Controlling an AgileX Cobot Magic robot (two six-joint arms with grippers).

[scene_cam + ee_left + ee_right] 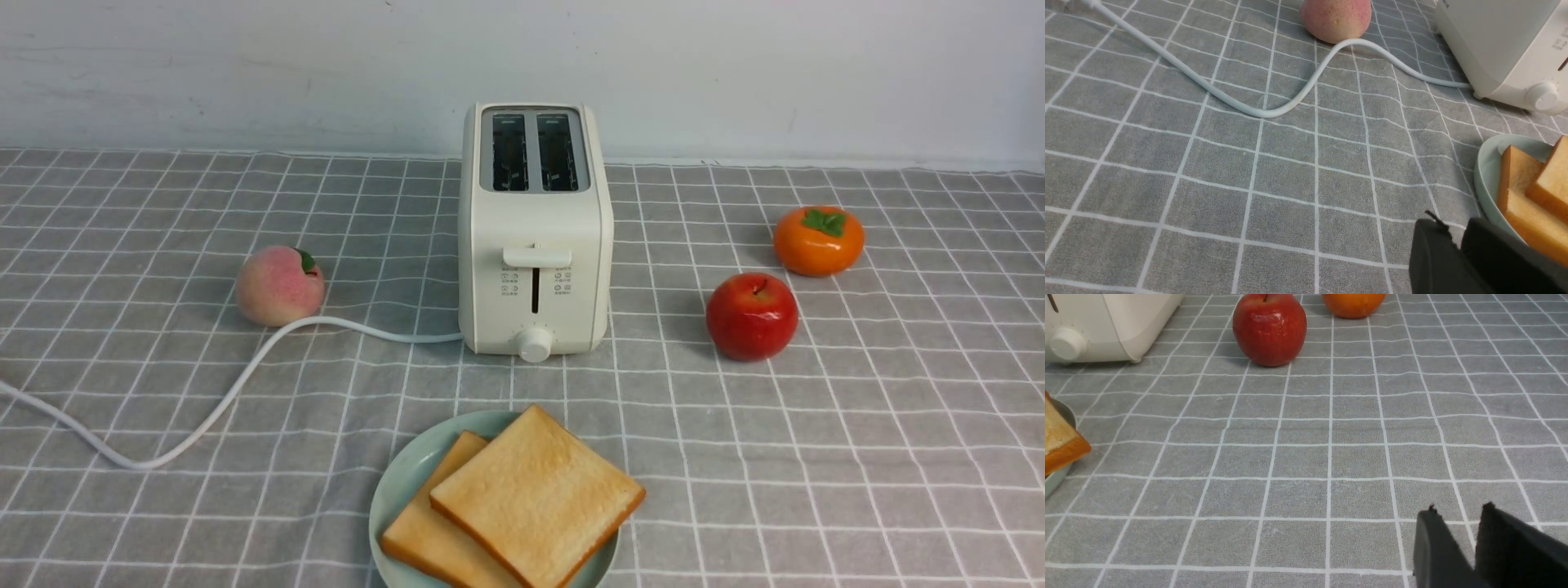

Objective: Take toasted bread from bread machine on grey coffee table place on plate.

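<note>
Two toast slices (522,502) lying stacked on plate (408,482), 6 o'clock of toaster (535,237); slots sitting empty. Left gripper (1457,245) hovering nearer, jaws narrowly parted, gripping nothing; right gripper (1457,535) likewise.

Matt grey cloth covers the worktop (857,457); the toaster (535,245) is smooth cream plastic; the apple (751,317) is glossy; the toast (535,494) looks dry and porous.

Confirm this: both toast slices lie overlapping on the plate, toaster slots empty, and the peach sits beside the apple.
Wrong on the peach: the front view shows it alone left of the toaster, touching the cord. The persimmon sits beside the apple. The rest holds.
</note>
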